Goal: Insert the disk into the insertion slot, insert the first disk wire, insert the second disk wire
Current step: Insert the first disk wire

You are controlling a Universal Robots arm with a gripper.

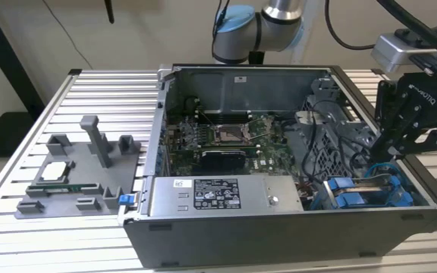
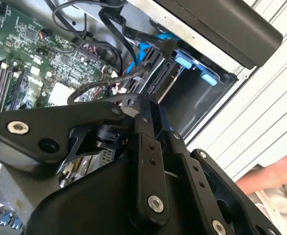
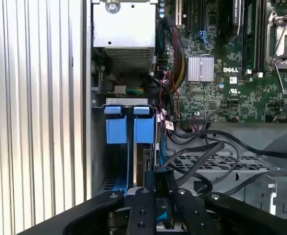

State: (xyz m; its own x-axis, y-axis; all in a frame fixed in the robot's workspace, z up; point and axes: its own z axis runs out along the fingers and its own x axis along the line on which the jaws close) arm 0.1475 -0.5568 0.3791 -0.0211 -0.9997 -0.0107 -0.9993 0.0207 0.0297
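Blue-framed disk (image 1: 353, 197) seated in the insertion slot (image 3: 126, 102); my gripper (image 1: 386, 154), closed at its exterior-view 1 o'clock, addresses the wiring step, which I judge demands square alignment.

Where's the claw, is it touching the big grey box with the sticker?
Apart. In the exterior view the claw hangs near the blue drive carriers at that view's right, with a wide gap to the labelled power-supply box.
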